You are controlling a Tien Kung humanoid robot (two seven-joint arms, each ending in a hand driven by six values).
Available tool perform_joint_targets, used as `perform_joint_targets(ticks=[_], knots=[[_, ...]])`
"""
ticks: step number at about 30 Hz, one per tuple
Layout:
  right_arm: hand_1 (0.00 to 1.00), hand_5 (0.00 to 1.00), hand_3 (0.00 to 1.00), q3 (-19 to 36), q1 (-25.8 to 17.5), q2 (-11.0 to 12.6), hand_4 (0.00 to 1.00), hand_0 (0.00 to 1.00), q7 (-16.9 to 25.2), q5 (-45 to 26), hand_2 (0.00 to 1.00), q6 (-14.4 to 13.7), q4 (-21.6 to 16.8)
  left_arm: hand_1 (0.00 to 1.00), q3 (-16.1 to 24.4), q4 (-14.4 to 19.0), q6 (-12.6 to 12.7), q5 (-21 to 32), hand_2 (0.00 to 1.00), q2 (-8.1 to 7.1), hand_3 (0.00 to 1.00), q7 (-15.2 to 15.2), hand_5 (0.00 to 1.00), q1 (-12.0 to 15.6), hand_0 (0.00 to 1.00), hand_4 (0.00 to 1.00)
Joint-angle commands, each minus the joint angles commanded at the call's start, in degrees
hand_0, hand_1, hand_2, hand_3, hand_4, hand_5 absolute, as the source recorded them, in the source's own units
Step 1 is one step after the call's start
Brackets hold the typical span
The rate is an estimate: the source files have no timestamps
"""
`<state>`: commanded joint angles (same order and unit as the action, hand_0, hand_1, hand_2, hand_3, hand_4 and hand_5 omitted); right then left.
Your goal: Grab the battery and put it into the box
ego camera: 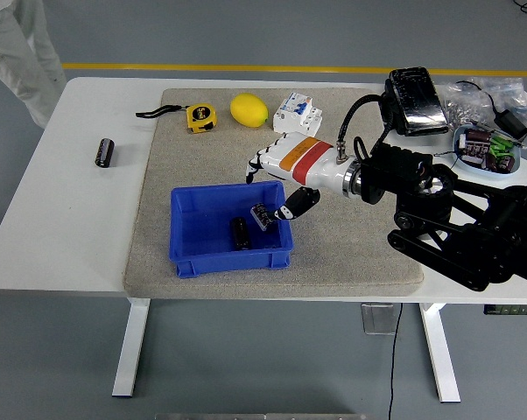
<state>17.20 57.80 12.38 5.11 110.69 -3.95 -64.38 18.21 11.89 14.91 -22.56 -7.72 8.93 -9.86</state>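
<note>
My right hand (pixel 277 184) reaches over the right rim of the blue box (pixel 193 255), its fingers (pixel 256 164) spread and its thumb (pixel 298 203) pointing down; it holds nothing. Just below the thumb a small dark battery (pixel 263 216) lies tilted inside the box, apart from the fingers. A second dark battery (pixel 240 233) sits in the middle of the box. Another battery (pixel 104 151) lies on the bare white table at the far left. The left arm does not show.
A yellow tape measure (pixel 199 116), a lemon (pixel 249 110) and a white circuit breaker (pixel 298 113) line the back of the grey mat (pixel 351 254). A black device (pixel 414 98) and a tray of parts (pixel 489 149) stand at the right. A person's legs (pixel 18 44) show top left.
</note>
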Motion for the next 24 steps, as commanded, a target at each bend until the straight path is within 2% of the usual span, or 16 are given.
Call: perform_joint_targets(ticks=[1,9,16,20,24], knots=[[0.726,0.261,0.821,-0.1,0.0,-0.1,0.954,0.718,0.1,0.0,0.813,-0.1,0.0,0.710,0.0,0.0,0.0,0.0,0.762,0.00,0.619,0.0,0.491,0.0,0.719,0.631],[0.731,0.267,0.827,0.8,-0.1,0.6,0.958,0.725,0.3,0.2,0.818,-0.6,-0.2,0.709,0.0,0.0,0.0,-0.1,0.762,-0.04,0.619,0.0,0.491,0.0,0.719,0.631],[0.728,0.275,0.826,3.9,-1.3,2.1,0.962,0.723,0.0,0.0,0.813,-1.2,-0.2,0.709,0.3,0.0,0.0,-0.6,0.761,-0.03,0.620,0.2,0.491,0.1,0.718,0.631],[0.722,0.302,0.824,6.5,-2.7,3.2,0.970,0.715,0.1,-1.6,0.801,-2.7,0.3,0.709,0.3,0.0,0.0,-0.5,0.761,0.00,0.619,0.2,0.490,0.2,0.718,0.631],[0.722,0.302,0.824,8.1,-4.8,4.2,0.970,0.715,0.4,-8.6,0.801,-6.7,2.1,0.709,0.5,0.0,-0.1,-0.9,0.761,-0.02,0.619,0.3,0.490,0.3,0.718,0.631]])
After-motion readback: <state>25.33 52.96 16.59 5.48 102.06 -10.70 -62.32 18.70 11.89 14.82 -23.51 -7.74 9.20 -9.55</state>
